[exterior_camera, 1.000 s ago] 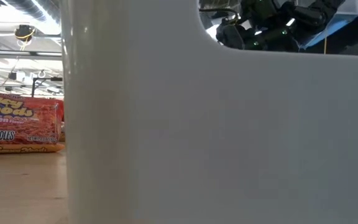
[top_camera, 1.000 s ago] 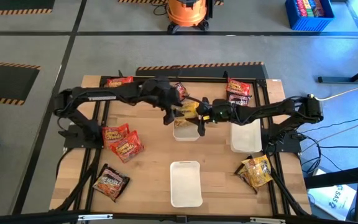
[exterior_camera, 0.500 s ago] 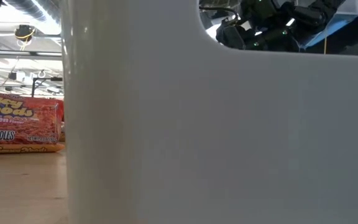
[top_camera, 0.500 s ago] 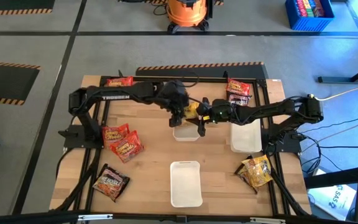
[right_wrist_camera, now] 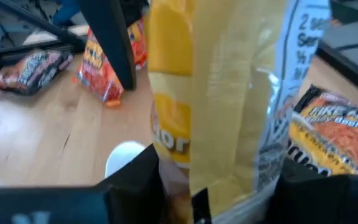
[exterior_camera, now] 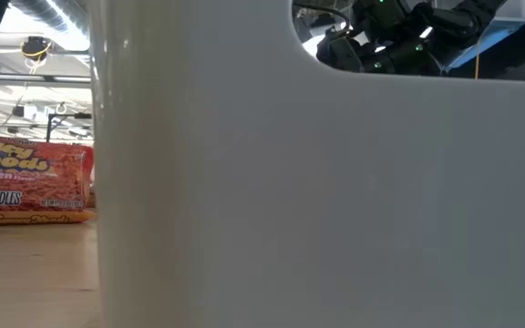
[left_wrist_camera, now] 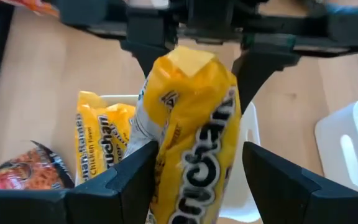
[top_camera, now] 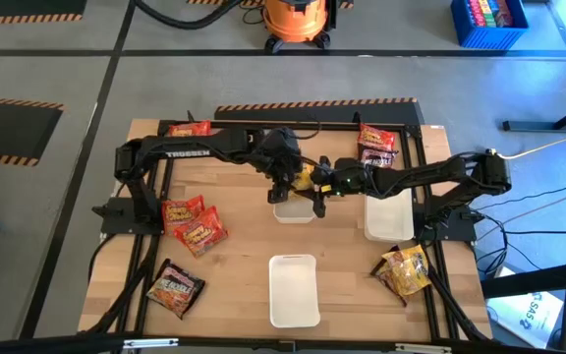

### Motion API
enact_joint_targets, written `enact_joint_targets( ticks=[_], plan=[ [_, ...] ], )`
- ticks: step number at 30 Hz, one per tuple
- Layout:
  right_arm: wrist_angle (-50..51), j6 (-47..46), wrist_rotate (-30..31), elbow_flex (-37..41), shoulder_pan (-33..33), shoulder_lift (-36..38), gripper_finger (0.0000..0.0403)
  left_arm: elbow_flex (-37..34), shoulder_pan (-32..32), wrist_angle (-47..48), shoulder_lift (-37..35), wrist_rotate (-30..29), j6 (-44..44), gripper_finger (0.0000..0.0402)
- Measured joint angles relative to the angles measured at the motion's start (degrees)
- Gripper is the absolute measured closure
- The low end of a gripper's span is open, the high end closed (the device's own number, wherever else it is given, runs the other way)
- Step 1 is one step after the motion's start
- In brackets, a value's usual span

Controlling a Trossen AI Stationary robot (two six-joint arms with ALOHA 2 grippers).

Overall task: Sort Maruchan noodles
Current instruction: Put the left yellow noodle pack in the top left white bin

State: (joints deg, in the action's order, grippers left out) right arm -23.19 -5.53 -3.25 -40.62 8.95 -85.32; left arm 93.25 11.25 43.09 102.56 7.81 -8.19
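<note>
Three trays: white ones – front tray (top_camera: 294, 290) at the near edge of the worktop (top_camera: 244, 256), middle tray (top_camera: 293, 209) under the two arms, right tray (top_camera: 388, 218) beside it.
Near packets: a dark packet (top_camera: 174, 287) at the near left and a crumpled yellow one (top_camera: 406, 270) at the near right, both loose on the wood.
Left side: two red packets (top_camera: 193, 220) lie touching, well apart from the trays.
Held item: yellow packet (left_wrist_camera: 191, 137), upright in the air just above the middle tray, where another yellow packet (left_wrist_camera: 98, 137) already lies.
Right arm's fingers (right_wrist_camera: 132, 186): clamped on one end of the held packet, partly closed.
Left arm's fingers (left_wrist_camera: 123, 180): spread wide on either side of the packet's other end, not yet pinching it.
Change: a second ago the left arm was already at the packet – it has since only shifted and turned a little.
Meaning: probably a hand-over, or a steadying grip before the drop into the middle tray.
Far edge: red packet (top_camera: 187, 128) at the far left, two more (top_camera: 376, 144) at the far right, still unsorted.
</note>
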Motion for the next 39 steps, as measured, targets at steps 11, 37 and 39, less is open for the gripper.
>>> enact_joint_targets(
  ticks=[11, 37, 39],
  plan=[
    [-0.31, -0.09, 0.44, 0.1, 0.08, -0.02, 0.0253, -0.09, -0.11, 2.14, 0.88, -8.72, 0.36, 0.0174],
    [-2.91, 0.01, 0.45, 0.11, 0.02, -0.02, 0.0253, -0.09, -0.16, 3.1, 1.36, -2.99, -0.07, 0.0186],
    [-2.75, 0.04, 0.12, 0.11, 0.02, -0.02, 0.0253, -0.09, -0.22, 3.1, 1.4, -3.02, -0.07, 0.0199]
  ],
)
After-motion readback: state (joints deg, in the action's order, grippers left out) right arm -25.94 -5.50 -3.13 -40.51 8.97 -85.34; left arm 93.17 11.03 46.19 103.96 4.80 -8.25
